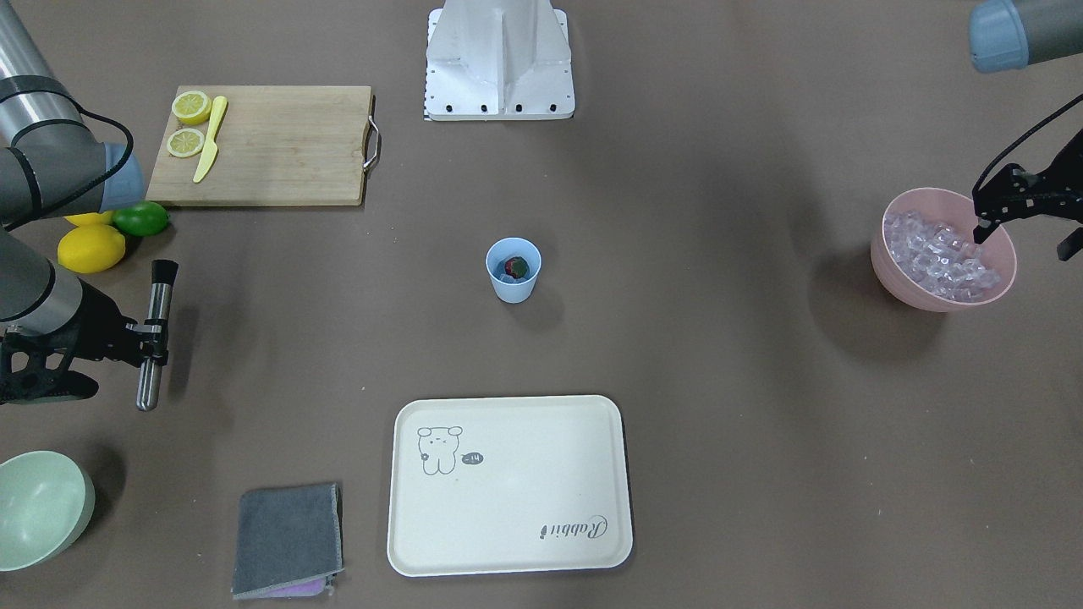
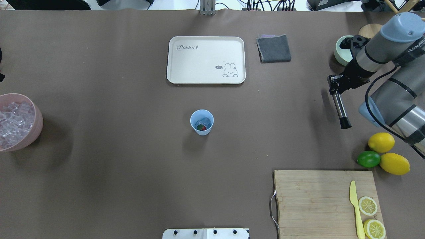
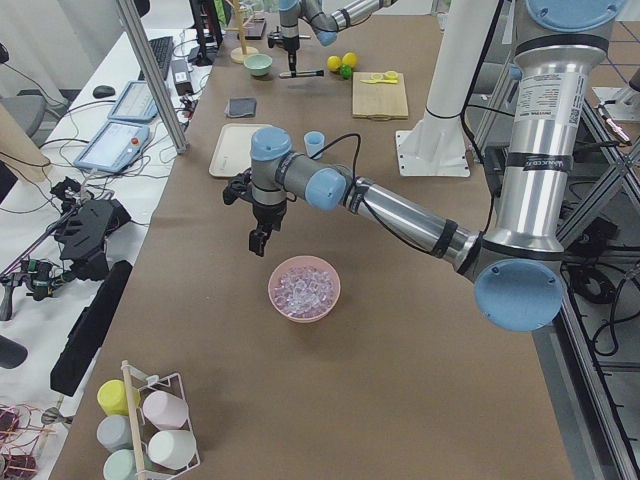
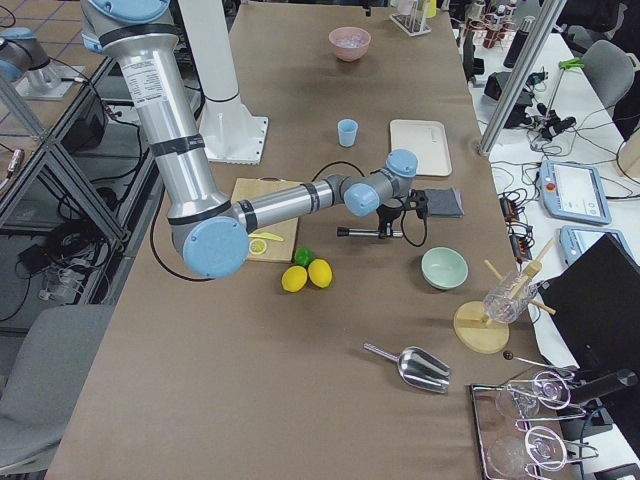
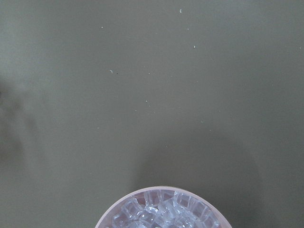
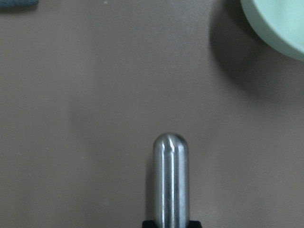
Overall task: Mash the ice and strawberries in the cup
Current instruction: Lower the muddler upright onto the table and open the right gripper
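The cup (image 1: pixel 513 288), holding a strawberry (image 1: pixel 519 267) and ice (image 1: pixel 506 271), stands mid-frame on the tabletop (image 1: pixel 719 381). The right fingers (image 1: pixel 151 338) clamp a masher (image 1: pixel 158 300) level at the left edge. Pressed off-centre, it could tip the cup. The left fingers (image 3: pixel 258 238) are spread and empty.

Silver arms (image 3: pixel 400 215), pale-blue joint caps (image 3: pixel 515 295)

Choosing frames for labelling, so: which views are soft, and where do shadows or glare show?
Right wrist view: soft throughout, bright streaks of glare along the steel muddler. Left wrist view: the ice slightly blurred at the bottom edge. Front-facing view: sharp, with diffuse shadows beside the cup and pink bowl.
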